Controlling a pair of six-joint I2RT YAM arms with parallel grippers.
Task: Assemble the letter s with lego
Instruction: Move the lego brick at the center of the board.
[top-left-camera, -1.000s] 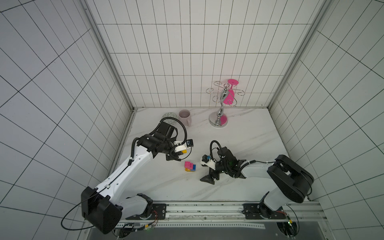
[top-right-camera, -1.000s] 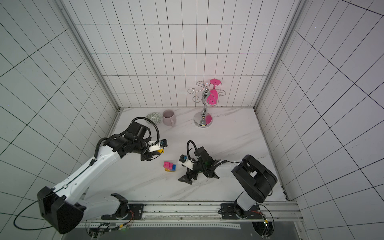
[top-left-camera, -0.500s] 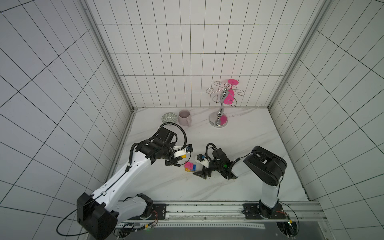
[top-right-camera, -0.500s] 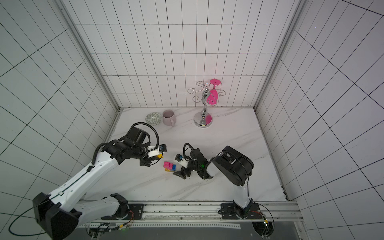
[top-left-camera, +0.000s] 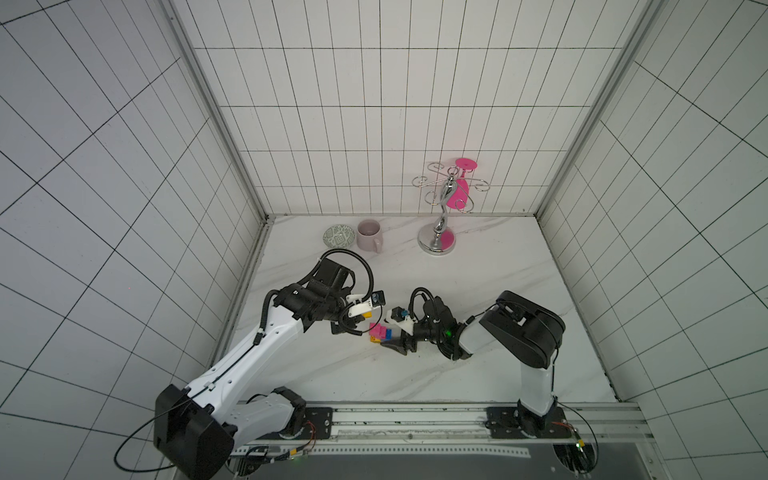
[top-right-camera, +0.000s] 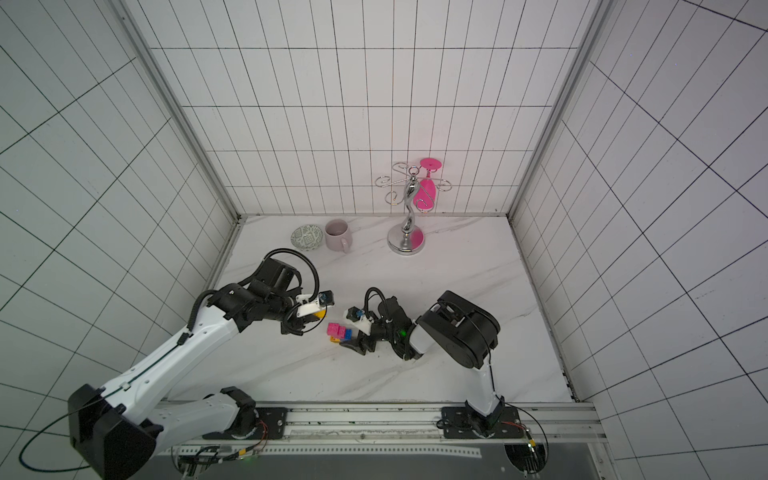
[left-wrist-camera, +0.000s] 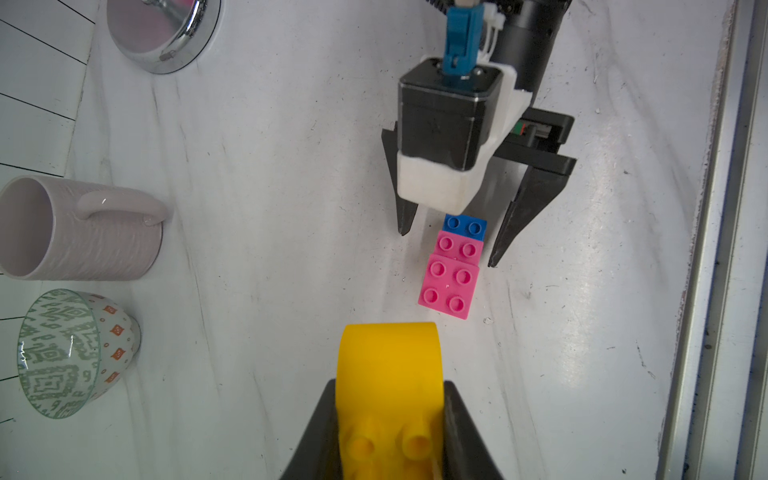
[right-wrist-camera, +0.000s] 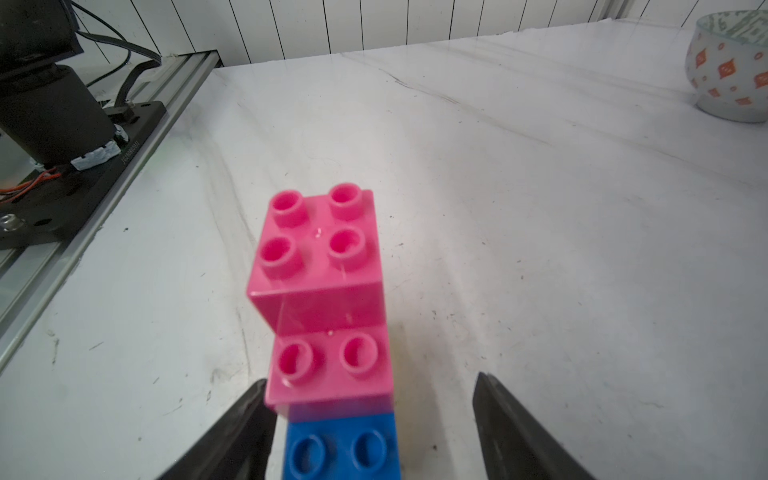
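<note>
your left claw (left-wrist-camera: 390, 382) clenches a yellow brick (left-wrist-camera: 388, 361). your right claw (right-wrist-camera: 370, 378) sits released astride the pink-and-blue stack (right-wrist-camera: 328, 291); only a top view shows its yellow base (top-left-camera: 375, 339).

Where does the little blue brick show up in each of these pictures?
In a top view: blue brick mid-table, joined to the pink bricks.
In a top view: same spot.
Left wrist: blue brick between the open jaws of the right gripper.
Right wrist: nearest the camera, between those jaws.
Shared landmark: the patterned bowl.
</note>
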